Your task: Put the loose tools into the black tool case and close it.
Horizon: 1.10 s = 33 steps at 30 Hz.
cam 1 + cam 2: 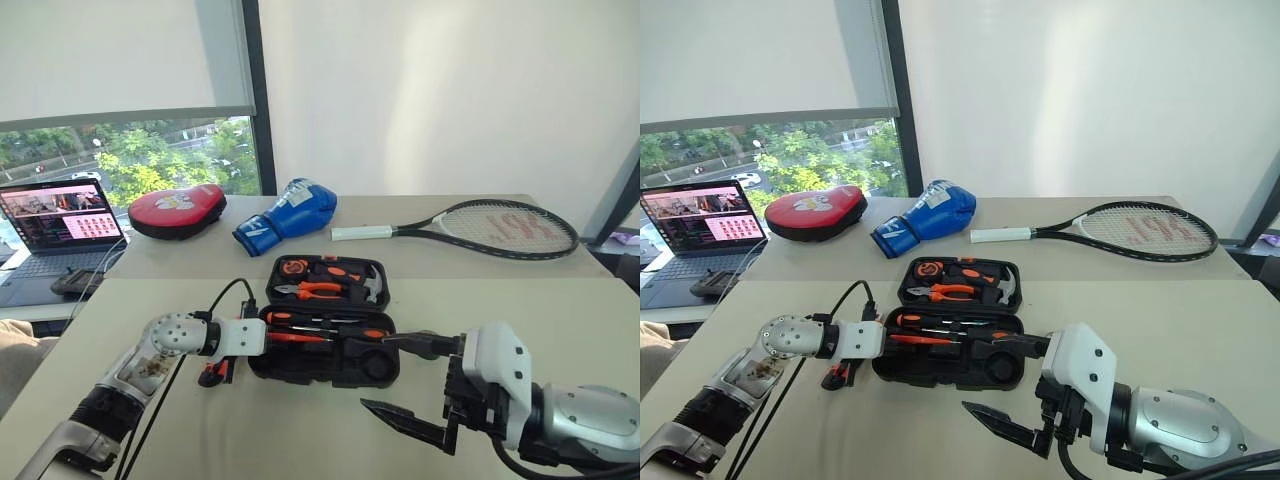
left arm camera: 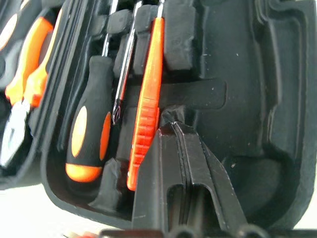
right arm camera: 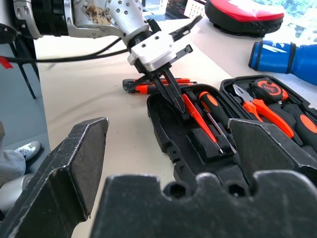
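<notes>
Right gripper (image 1: 420, 385) sits lowest in the head views, lower right of frame, fingers spread wide and holding nothing, just in front of the black tool case (image 1: 330, 372).

Left gripper (image 3: 168, 91), mid-left in the head views, has its fingers pressed together with nothing between them; the tips sit down in the near half of the case, against the slim orange screwdriver (image 2: 146, 104). Beside that lie a black-and-orange screwdriver (image 2: 89, 131) and a bare metal shank, all in their recesses.

Judgement: the step in hand looks like seating the slim screwdriver. To do it well, press straight down along the handle, not sideways, so the neighbours stay in their slots.

Utility knife (image 3: 148, 87) lies on the table (image 1: 560, 320) just outside the case's left edge, under the left wrist, not yet packed. Several recesses in the near half are bare. Tape roll: cannot tell where it is.

Case lid half (image 1: 325, 280) stands open further up frame, holding pliers (image 1: 312, 290) and a hammer (image 1: 370, 285).

Top of frame: boxing glove (image 1: 290, 212), red pad (image 1: 178, 211), racket (image 1: 480, 228), laptop (image 1: 60, 225) at the left edge. All well apart from the work. A cable (image 1: 215, 300) trails over the left arm and could snag the lid on closing.
</notes>
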Motion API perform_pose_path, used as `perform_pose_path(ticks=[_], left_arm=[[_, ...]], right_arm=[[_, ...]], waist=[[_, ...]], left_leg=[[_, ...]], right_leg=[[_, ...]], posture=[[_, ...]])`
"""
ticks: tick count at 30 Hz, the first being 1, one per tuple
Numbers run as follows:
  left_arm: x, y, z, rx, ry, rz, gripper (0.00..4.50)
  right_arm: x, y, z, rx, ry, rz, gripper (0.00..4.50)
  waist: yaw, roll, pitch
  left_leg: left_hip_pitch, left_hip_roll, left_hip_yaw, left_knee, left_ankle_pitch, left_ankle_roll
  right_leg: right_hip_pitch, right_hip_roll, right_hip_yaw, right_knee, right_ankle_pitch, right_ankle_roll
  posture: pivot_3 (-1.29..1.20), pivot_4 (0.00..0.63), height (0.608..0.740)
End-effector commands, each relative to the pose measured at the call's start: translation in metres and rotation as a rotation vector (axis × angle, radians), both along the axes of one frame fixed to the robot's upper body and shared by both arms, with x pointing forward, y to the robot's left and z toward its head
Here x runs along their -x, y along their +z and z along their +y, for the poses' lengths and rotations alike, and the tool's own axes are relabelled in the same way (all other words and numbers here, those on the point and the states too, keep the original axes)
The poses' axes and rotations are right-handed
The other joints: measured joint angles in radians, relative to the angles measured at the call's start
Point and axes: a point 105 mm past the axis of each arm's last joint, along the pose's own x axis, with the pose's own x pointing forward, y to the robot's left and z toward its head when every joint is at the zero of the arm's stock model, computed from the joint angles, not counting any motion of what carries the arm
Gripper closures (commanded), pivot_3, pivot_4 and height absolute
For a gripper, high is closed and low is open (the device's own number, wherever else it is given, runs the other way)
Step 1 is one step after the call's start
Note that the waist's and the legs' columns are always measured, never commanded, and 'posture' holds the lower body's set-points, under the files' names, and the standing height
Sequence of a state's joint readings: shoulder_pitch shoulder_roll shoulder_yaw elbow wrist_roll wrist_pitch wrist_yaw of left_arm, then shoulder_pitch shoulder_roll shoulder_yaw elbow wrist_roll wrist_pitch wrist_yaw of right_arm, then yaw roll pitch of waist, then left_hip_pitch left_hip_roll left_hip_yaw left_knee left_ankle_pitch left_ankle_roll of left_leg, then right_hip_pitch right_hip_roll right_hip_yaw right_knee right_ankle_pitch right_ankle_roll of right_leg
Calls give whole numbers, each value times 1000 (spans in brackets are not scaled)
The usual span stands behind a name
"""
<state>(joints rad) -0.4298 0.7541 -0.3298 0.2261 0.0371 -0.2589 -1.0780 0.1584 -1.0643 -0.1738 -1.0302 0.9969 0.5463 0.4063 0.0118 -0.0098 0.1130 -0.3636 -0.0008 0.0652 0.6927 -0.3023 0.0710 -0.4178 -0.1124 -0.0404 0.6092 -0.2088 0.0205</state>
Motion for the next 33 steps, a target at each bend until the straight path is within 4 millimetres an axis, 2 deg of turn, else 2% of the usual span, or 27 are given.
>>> perform_pose_path(ticks=[1,2,4,7,10,12,13,14,15,16,17,24,29,33], left_arm=[[12,-6,-10,317,161,369,4467],[11,14,-13,453,196,453,4467],[12,42,-11,613,253,596,4467],[5,77,1,750,367,667,4467],[-10,109,21,869,516,651,3730],[-16,116,35,887,611,622,2969],[-19,116,45,870,679,600,2638],[-18,111,54,826,741,582,2495],[-13,107,59,773,766,581,1863],[-8,102,61,716,781,588,1788],[-3,94,62,659,815,603,1363],[17,70,63,456,925,599,1363],[28,53,54,395,958,631,1363],[31,34,55,310,1025,578,1363]], right_arm=[[-2,6,1,3,11,-43,0],[-3,6,0,3,11,-45,0],[-4,7,0,1,13,-50,0],[-5,6,-1,0,20,-49,0],[-7,6,-2,-3,27,-51,0],[-9,7,-3,-8,27,-57,0],[-10,7,-3,-12,28,-60,0],[-12,6,-4,-13,31,-60,0],[-13,5,-4,-15,34,-60,0],[-14,5,-4,-17,38,-59,0],[-15,5,-4,-18,42,-59,0],[-15,4,-2,-21,65,-61,0],[-15,3,-2,-18,68,-60,0],[-15,3,-2,-17,67,-59,0]], waist=[[0,2,2],[1,3,3],[2,-7,17],[2,-21,28],[3,-22,30],[3,-22,30],[2,-22,30],[0,-22,30],[-3,-23,32],[-5,-25,34],[-5,-25,35],[15,-24,39],[15,-24,40],[14,-24,40]], left_leg=[[-1,0,0,0,0,0],[-5,0,0,1,0,0],[-7,0,-1,3,1,-1],[-18,1,-7,6,2,-3],[-25,-1,-8,10,4,-5],[-25,-3,-8,11,5,-7],[-25,-4,-7,11,4,-6],[-24,-4,-7,11,4,-6],[-22,-5,-6,11,3,-5],[-21,-5,-5,11,2,-5],[-21,-5,-5,10,2,-6],[-22,-5,-7,11,2,-8],[-21,-5,-7,10,2,-9],[-20,-5,-7,10,2,-10]], right_leg=[[-1,0,0,0,1,0],[-4,0,-1,1,1,2],[-5,1,-2,2,1,3],[-11,5,-5,2,2,4],[-15,8,-8,2,6,1],[-14,8,-10,1,7,3],[-13,8,-11,1,7,4],[-12,7,-11,0,6,5],[-11,7,-11,0,6,5],[-10,7,-10,0,5,6],[-10,7,-10,0,5,6],[-10,4,-10,0,5,5],[-10,2,-7,1,5,4],[-10,2,-6,1,5,3]], posture=[[0,150,740],[0,150,740],[0,150,740],[0,150,740],[0,150,740],[0,150,740],[0,150,740],[0,150,740],[0,150,740],[0,150,740],[0,150,740],[0,150,740],[0,150,740],[0,150,740]])
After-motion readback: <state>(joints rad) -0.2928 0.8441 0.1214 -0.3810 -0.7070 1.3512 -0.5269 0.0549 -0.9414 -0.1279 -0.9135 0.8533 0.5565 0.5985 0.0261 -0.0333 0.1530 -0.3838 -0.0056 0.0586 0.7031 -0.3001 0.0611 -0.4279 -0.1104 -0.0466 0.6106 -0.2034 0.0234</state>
